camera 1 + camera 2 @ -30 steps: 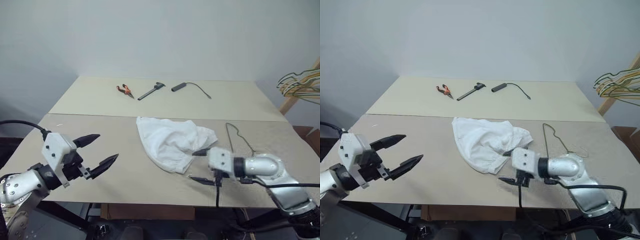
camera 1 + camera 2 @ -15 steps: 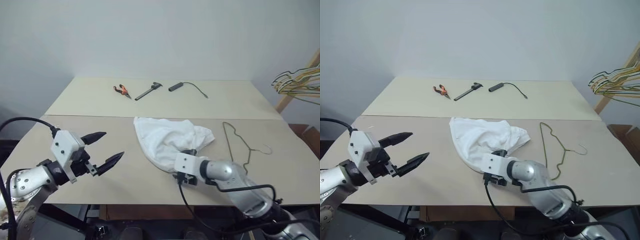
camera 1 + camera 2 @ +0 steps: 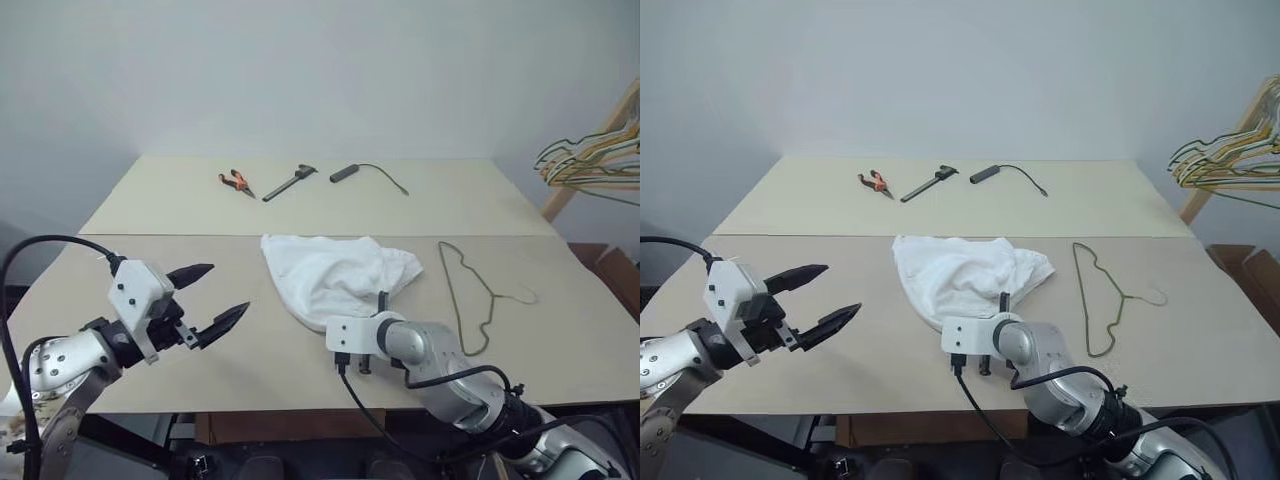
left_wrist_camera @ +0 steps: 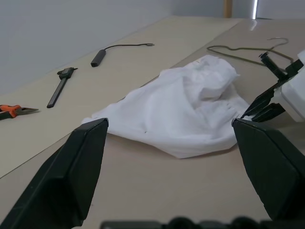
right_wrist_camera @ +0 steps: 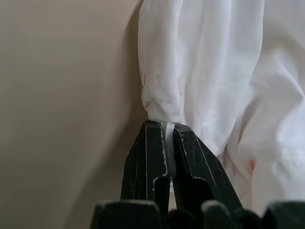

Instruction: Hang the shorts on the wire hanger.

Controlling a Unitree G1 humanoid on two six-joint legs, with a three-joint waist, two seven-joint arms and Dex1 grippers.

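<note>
The white shorts [image 3: 335, 272] lie crumpled in the middle of the table. To their right the thin dark wire hanger [image 3: 470, 300] lies flat, with its hook toward the right edge. My right gripper [image 5: 167, 125] is at the near edge of the shorts, shut on a fold of the white fabric [image 5: 162, 95]. My left gripper [image 3: 228, 288] hovers over the table's near left part, well apart from the shorts, open with nothing between its fingers [image 4: 71, 176].
At the back of the table [image 3: 150, 210] lie orange-handled pliers [image 3: 234, 181], a dark caliper-like tool [image 3: 290, 181] and a small black device with a cable [image 3: 345, 173]. A bunch of green, yellow and tan hangers [image 3: 590, 165] hangs off a wooden rack at far right.
My right gripper swung left from beside the hanger to the near edge of the shorts and shut on the fabric. The left gripper stayed open and nearly still.
</note>
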